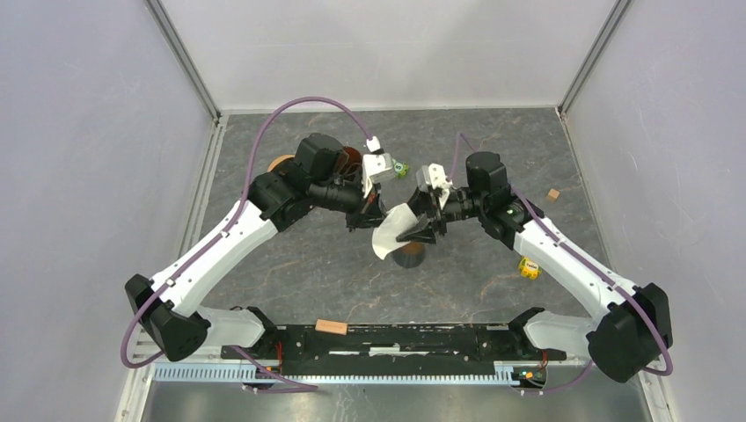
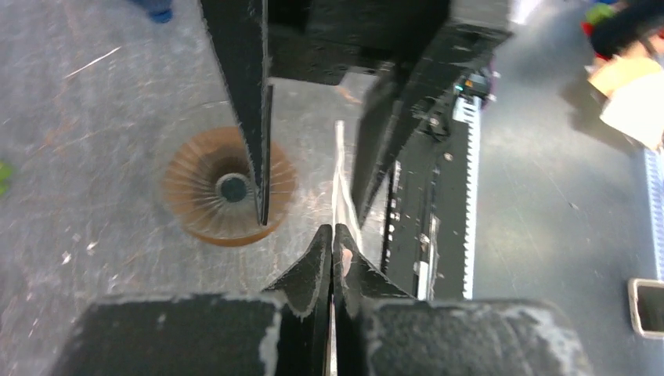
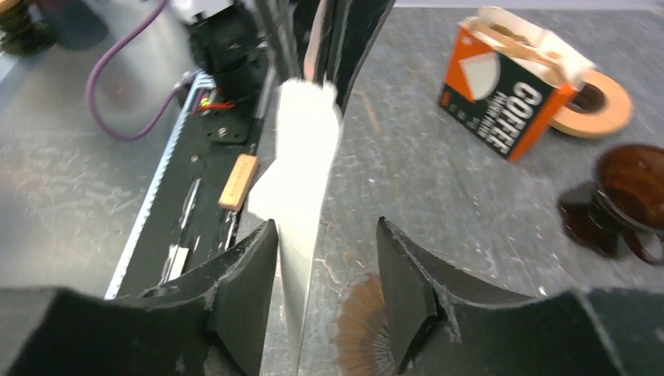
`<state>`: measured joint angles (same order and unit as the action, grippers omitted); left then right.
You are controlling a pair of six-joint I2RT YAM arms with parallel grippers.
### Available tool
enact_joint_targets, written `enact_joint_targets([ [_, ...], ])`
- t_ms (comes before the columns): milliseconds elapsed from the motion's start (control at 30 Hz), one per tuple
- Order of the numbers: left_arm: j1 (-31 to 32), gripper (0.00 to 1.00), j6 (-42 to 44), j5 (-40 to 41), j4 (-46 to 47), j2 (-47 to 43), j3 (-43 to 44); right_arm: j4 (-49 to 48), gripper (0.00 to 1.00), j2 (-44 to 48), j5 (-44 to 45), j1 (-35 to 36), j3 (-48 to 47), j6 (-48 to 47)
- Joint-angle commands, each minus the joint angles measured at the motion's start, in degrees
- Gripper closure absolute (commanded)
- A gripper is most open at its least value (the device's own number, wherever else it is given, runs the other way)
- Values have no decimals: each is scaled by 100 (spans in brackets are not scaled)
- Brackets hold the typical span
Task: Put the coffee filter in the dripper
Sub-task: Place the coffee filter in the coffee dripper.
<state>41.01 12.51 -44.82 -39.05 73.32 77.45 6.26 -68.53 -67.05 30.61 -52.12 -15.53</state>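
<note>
Left gripper (image 2: 333,232) pinches the coffee filter (image 3: 305,149) by its edge, the sensible hold; right gripper (image 3: 325,235) gapes astride it, empty; paper seems light, floppy

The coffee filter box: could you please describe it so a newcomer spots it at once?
In the right wrist view, look upper right on the grey table. The box stands beside a tan tape roll, beyond a dark brown cup. It alone is orange and black, printed COFFEE.

I see the white paper coffee filter (image 1: 391,230) folded flat, hanging upright off the table (image 1: 308,264), just above the brown ribbed dripper (image 1: 409,255), which sits upright with its centre hole showing.
</note>
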Motion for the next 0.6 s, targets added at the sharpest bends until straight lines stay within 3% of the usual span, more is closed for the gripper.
enact_joint_targets([
  [0,21,98,-884,1680,229,148,507,268,34,-4,1731,-46,-818,113],
  [67,16,98,-1186,2503,430,124,628,425,25,-2,2551,-46,-1198,195],
  [200,21,98,-2138,3724,445,342,1190,610,17,-110,3676,-51,-1928,365],
  [367,21,98,-2763,4977,406,826,1983,623,14,-437,4111,-32,-2594,897],
  [567,29,98,-4271,5678,450,1172,2400,758,14,-730,4631,202,-3022,1070],
])
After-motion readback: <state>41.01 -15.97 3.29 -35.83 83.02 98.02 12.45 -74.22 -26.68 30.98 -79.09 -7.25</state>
